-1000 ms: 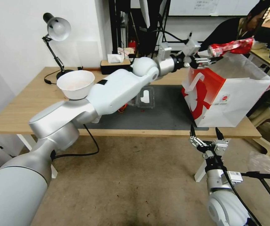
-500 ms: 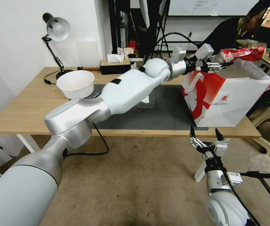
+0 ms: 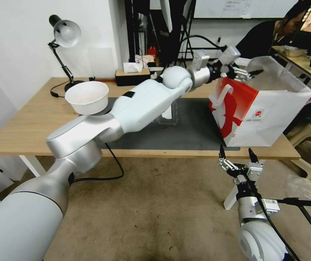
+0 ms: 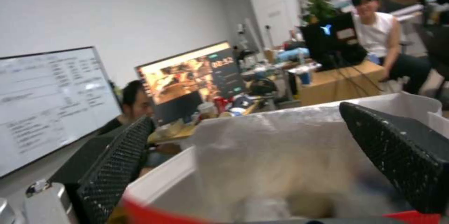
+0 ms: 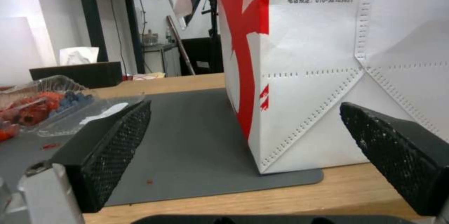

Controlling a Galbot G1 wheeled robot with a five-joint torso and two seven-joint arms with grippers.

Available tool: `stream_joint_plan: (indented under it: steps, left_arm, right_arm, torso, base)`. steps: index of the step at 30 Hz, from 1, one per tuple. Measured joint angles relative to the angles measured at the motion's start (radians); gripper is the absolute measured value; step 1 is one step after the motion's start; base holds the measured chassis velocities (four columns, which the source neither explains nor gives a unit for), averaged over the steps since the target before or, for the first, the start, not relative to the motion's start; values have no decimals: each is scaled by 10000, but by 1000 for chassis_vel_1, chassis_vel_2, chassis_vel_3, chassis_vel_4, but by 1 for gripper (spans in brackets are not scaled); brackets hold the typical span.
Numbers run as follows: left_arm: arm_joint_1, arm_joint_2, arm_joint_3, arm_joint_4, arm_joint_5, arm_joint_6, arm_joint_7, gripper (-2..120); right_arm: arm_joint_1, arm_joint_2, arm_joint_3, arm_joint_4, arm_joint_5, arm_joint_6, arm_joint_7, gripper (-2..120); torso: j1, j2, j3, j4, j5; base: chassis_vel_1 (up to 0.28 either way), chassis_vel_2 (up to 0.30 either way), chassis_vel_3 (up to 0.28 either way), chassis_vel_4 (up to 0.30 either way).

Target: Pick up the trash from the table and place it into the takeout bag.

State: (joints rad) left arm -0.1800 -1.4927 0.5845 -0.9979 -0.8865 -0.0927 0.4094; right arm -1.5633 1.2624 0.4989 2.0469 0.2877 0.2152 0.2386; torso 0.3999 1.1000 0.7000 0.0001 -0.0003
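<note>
The takeout bag [image 3: 271, 112], white with red panels, stands on the right end of the table [image 3: 32, 119]. My left gripper [image 3: 249, 74] is open and empty over the bag's near rim. In the left wrist view its spread fingers [image 4: 117, 160] frame the bag's clear liner [image 4: 262, 146] below; what lies inside is blurred. A white bowl [image 3: 87, 97] sits on the table's left part. A clear plastic container [image 5: 42, 101] with red and blue scraps lies on the grey mat [image 5: 187, 139]. My right gripper [image 3: 235, 150] is held open just in front of the table's front edge, a little above table height, facing the bag [image 5: 327, 59].
A desk lamp [image 3: 66, 32] and a tissue box [image 3: 131, 74] stand along the back edge. My left arm [image 3: 141, 105] spans the mat [image 3: 195, 130] and hides part of the clear container [image 3: 168, 113]. A person sits behind the bag.
The left gripper has opened over the bag and the crushed red can has left it and dropped from sight. The left arm has drawn back slightly. The right arm is still.
</note>
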Motion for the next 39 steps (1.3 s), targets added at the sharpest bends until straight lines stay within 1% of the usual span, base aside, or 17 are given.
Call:
stream_joint_plan:
  steps: [1,4,5,6,7,8,9,12,13,17,18,21,23,25,29,37,39]
  left_arm:
    - [0,0,0,0,0,0,0,100]
    - [336,609,-285,-543,-141,138,-453,100]
    - [336,609,-285,-543,-141,138,-453,100]
    - [527,900,-392,-813,-260,227,-830,100]
    - [583,988,-418,-895,-302,261,-957,100]
    - [874,1370,-535,-1326,-498,392,-1565,100]
    - [874,1370,-535,-1326,-498,392,-1565,100]
    - [1400,1967,-766,-1989,-660,609,-2419,100]
    - [1400,1967,-766,-1989,-660,609,-2419,100]
    - [2071,2590,-1086,-2871,-752,916,-3341,100]
    - [2071,2590,-1086,-2871,-752,916,-3341,100]
    - [2624,3139,-1417,-3732,-706,1397,-4280,100]
    - [2768,3257,-1528,-3915,-704,1452,-4372,100]
    - [3213,3648,-1882,-4323,-673,1486,-4464,100]
    - [3598,3980,-2222,-4608,-657,1479,-4468,100]
    - [5105,5045,-3735,-5445,-572,1363,-4419,100]
    - [5314,5160,-3924,-5561,-555,1363,-4418,100]
  right_arm:
    - [0,0,0,0,0,0,0,100]
    - [13,50,-6,1,-21,0,0,100]
    - [13,50,-6,1,-21,0,0,100]
    - [16,69,-11,3,-34,-3,0,100]
    - [16,73,-13,4,-37,-3,0,100]
    - [14,81,-23,7,-56,-6,0,100]
    - [14,81,-23,7,-56,-6,0,100]
    - [12,86,-39,14,-82,-17,1,100]
    - [12,86,-39,14,-82,-17,1,100]
    - [30,144,-99,15,-133,-34,0,100]
    - [30,144,-99,15,-133,-34,0,100]
    - [24,171,-148,14,-177,-38,1,100]
    - [23,172,-153,14,-181,-38,1,100]
    - [21,169,-158,14,-187,-41,3,100]
    - [27,161,-174,12,-194,-47,3,100]
    - [6,203,-277,-37,-323,-53,24,100]
    - [-7,206,-278,-43,-339,-53,25,100]
  torso:
    - [0,0,0,0,0]
    - [0,0,0,-1,0]
    - [0,0,0,-1,0]
    - [0,0,0,-2,0]
    - [0,0,0,-2,-1]
    - [1,0,0,0,-1]
    - [1,0,0,0,-1]
    - [0,0,0,2,-1]
    - [0,0,0,2,-1]
    - [0,0,0,-3,1]
    - [0,0,0,-3,1]
    - [0,0,0,-1,1]
    - [0,0,-1,-2,2]
    - [0,0,-1,-3,1]
    - [1,0,0,0,0]
    - [0,0,-1,-2,1]
    - [1,0,-1,-1,0]
  base:
    - [0,0,0,0]
    - [0,0,0,0]
    - [0,0,0,0]
    - [0,0,0,0]
    - [0,0,0,0]
    - [0,0,0,0]
    - [0,0,0,0]
    - [0,0,0,0]
    - [0,0,0,0]
    - [0,0,0,0]
    - [0,0,0,0]
    - [0,0,0,0]
    - [0,0,0,0]
    - [0,0,0,0]
    - [0,0,0,0]
    - [0,0,0,0]
    - [0,0,0,0]
